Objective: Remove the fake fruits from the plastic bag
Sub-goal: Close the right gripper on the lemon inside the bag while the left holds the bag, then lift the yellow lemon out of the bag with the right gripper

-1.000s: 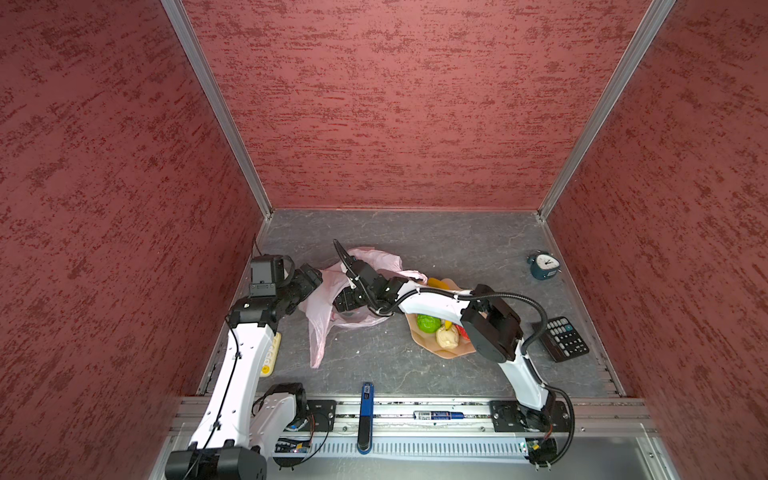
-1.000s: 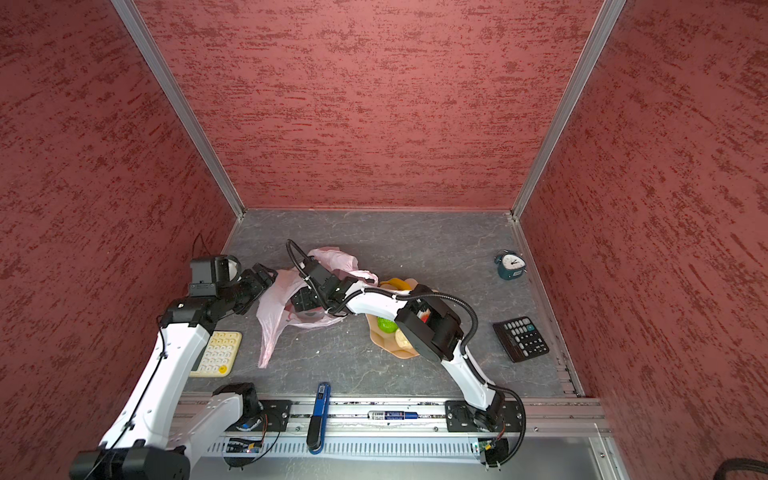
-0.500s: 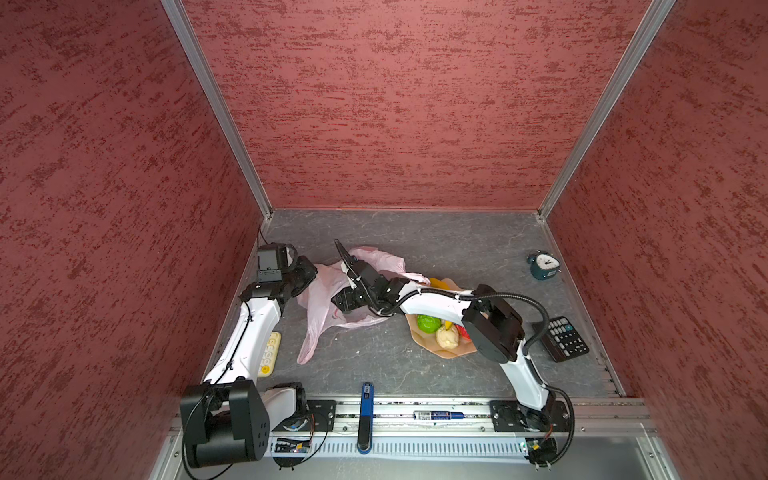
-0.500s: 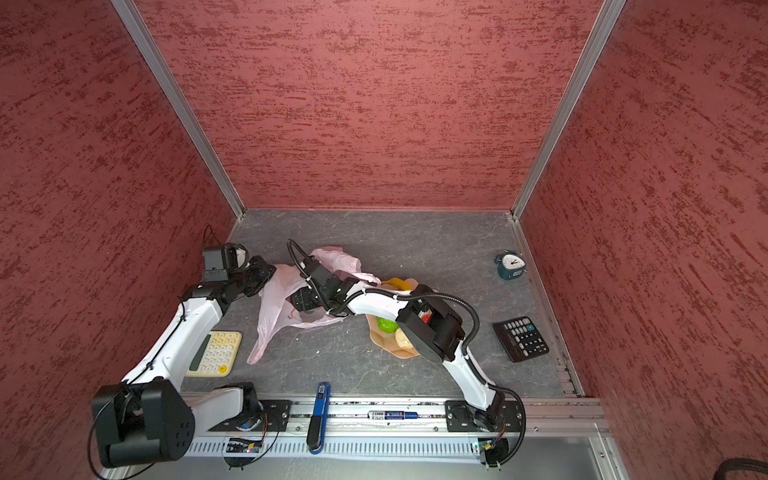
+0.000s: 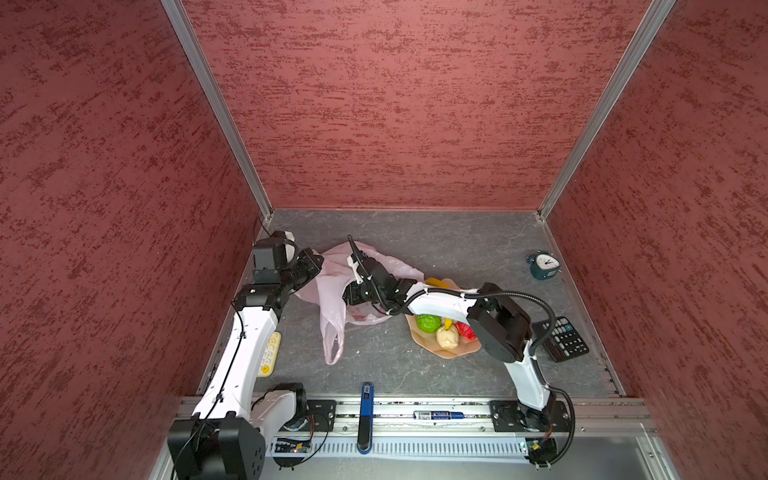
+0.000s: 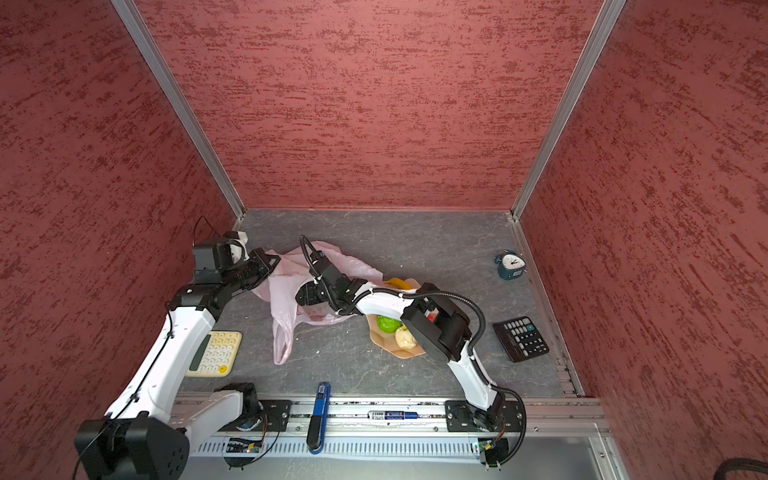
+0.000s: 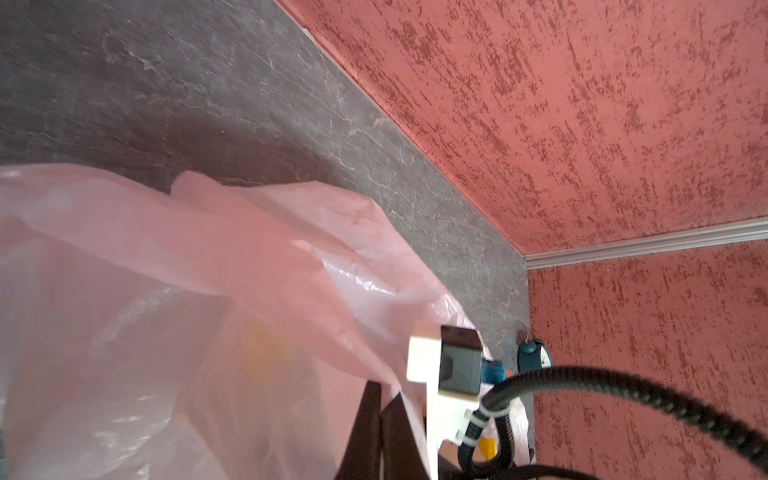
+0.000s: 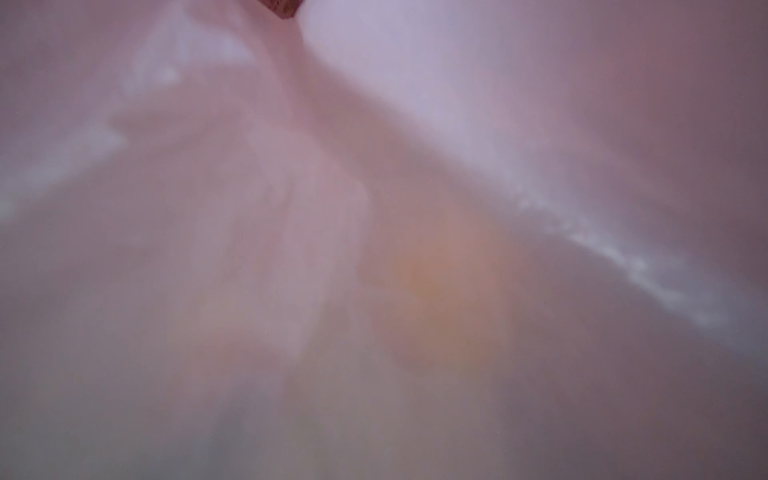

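Note:
The pale pink plastic bag [image 5: 332, 291] lies crumpled left of centre in both top views, one loop handle [image 5: 332, 345] trailing toward the front. My left gripper [image 5: 316, 266] is shut on the bag's left edge; in the left wrist view the dark fingertips [image 7: 374, 415] pinch the film. My right gripper [image 5: 353, 297] reaches into the bag and seems open; film fills its wrist view. An orange glow [image 7: 266, 353] shows through the film [image 8: 432, 282]. A green ball [image 5: 428, 323], a cream ball [image 5: 447, 337], a red ball [image 5: 466, 330] and a banana [image 5: 436, 282] lie in the peach dish [image 5: 451, 353].
A teal alarm clock [image 5: 544, 266] stands at the back right and a black calculator [image 5: 561, 338] lies by the right wall. A cream calculator [image 6: 214, 353] sits under my left arm. A blue-handled tool [image 5: 365, 411] rests on the front rail. Red walls close three sides.
My left arm swung toward the back left corner and its gripper shut on the bag's edge, drawing the film toward the back. My right gripper stayed in the bag.

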Motion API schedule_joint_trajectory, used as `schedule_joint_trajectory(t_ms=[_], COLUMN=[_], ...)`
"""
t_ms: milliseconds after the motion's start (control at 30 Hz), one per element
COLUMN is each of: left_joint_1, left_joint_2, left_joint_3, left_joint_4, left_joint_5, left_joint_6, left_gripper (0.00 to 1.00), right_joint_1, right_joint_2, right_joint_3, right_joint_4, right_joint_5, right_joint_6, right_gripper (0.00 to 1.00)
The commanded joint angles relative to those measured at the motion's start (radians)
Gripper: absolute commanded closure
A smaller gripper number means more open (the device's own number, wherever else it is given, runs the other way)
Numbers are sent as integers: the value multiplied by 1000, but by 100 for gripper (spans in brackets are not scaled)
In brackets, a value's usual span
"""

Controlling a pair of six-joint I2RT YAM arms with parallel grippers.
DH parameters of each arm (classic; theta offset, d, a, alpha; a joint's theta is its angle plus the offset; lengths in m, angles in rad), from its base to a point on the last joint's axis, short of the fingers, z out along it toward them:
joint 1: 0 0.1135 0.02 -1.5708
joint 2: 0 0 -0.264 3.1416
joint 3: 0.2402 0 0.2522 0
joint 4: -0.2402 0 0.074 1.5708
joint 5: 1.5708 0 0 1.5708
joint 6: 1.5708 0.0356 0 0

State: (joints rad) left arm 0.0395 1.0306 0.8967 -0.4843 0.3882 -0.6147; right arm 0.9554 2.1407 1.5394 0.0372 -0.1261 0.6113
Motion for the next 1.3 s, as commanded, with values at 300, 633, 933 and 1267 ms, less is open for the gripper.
schedule_joint_trajectory(t_ms=[300,633,933,1267], left_joint_1=[22,21,22,29], left_joint_2=[-143,-211,-211,-206], left_joint_3=[-240,-303,-311,-316], left_joint_4=[-143,-118,-88,-64], left_joint_5=[35,57,58,46], left_joint_6=[-6,-26,-27,-28], left_gripper=[98,99,99,99], right_joint_1=[-3,-4,-3,-4], right_joint_2=[-13,136,220,220], right_joint_3=[29,234,313,293], right_joint_4=[-19,-190,-271,-278], right_joint_5=[60,93,93,105], right_joint_6=[-32,-107,-120,-126], right_gripper=[10,8,9,34])
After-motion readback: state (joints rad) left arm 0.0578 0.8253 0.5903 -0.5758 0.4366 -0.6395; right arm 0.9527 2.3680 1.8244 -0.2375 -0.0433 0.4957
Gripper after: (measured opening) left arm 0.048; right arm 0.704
